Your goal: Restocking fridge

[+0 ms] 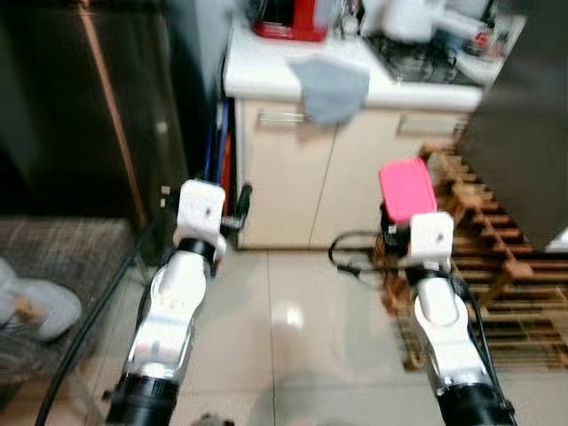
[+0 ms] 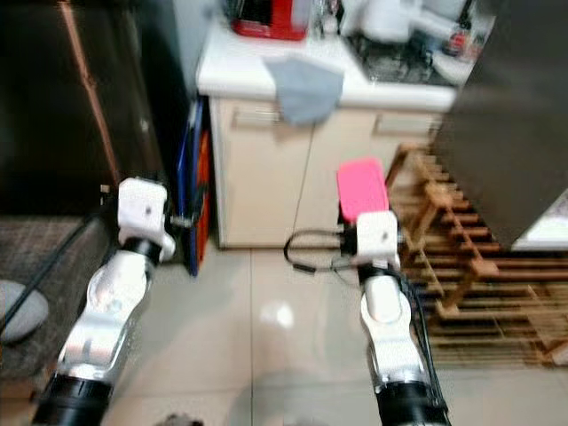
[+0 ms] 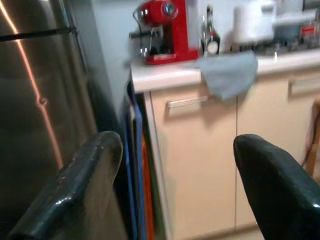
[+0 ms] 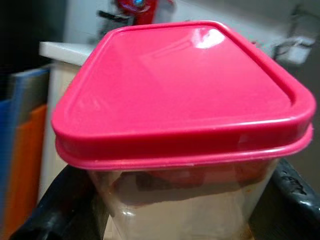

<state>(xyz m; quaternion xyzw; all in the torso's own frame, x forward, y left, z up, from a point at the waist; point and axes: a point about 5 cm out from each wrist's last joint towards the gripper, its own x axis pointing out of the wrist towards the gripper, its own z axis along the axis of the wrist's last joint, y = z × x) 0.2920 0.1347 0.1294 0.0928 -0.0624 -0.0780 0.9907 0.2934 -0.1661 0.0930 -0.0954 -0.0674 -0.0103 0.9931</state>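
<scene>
Right fingers [image 4: 47, 210]: clamped either side of the pink-lidded container [image 4: 185, 100], held up before the cabinet.
Left fingers [image 3: 270, 185]: spread wide, empty, facing the cabinet.
Worktop [image 1: 266, 71]: grey cloth [image 1: 330, 87] draped over its front edge.

The left gripper [image 3: 175, 185] has its two black fingers [image 3: 80, 190] spread wide apart with nothing between them, pointing at a cream cabinet [image 3: 200, 165]. On the white counter above the cabinet stands a red coffee machine [image 3: 165, 30], and beside it a grey cloth [image 3: 227, 72] hangs over the counter edge. A dark steel fridge [image 3: 35, 100] stands next to the cabinet, with blue and orange boards [image 3: 142, 185] wedged upright between them.
</scene>
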